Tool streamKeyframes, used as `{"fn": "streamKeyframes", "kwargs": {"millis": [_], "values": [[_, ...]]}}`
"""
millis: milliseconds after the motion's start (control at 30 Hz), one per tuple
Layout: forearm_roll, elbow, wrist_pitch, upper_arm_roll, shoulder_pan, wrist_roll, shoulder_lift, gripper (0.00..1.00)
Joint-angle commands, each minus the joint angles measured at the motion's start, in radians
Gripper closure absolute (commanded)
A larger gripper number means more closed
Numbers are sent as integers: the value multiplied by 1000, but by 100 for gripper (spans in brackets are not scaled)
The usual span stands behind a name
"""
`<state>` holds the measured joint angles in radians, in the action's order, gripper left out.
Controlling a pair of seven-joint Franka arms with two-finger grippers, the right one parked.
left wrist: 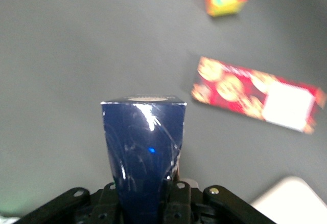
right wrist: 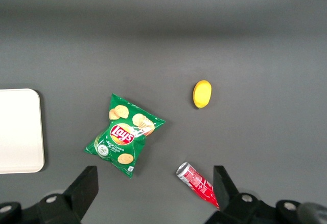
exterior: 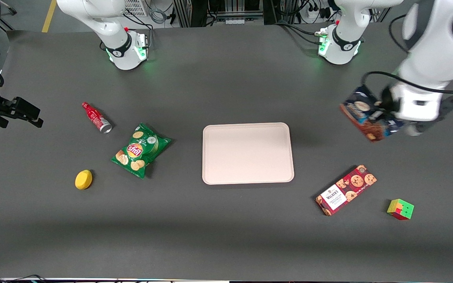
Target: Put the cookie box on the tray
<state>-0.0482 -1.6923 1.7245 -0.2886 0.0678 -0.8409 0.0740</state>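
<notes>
At the tray's (exterior: 247, 153) two o'clock, aloft, the gripper (exterior: 383, 114) pinches the cookie box (exterior: 368, 114) across its narrow sides: probably light, stiff, glossy-slick.

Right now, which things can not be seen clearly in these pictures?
- The gripper: in the front view, motion blur and the cookie box cover its fingertips.
- The cookie box in the left wrist view: only its dark end and side show; its lower end is hidden between the fingers.
- The tray in the right wrist view: cut off by the picture edge.
</notes>
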Motion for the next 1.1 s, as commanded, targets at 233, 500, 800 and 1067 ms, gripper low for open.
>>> {"fn": "streamKeyframes", "kwargs": {"millis": [233,500,800,1067], "values": [[5,204,92,-76,93,203,391,100],[-12,163,243,-75,116,236,506,100],[-27,8,437,-72,113,269,504,100],[-61,-17,451,-72,110,270,506,7]]}}
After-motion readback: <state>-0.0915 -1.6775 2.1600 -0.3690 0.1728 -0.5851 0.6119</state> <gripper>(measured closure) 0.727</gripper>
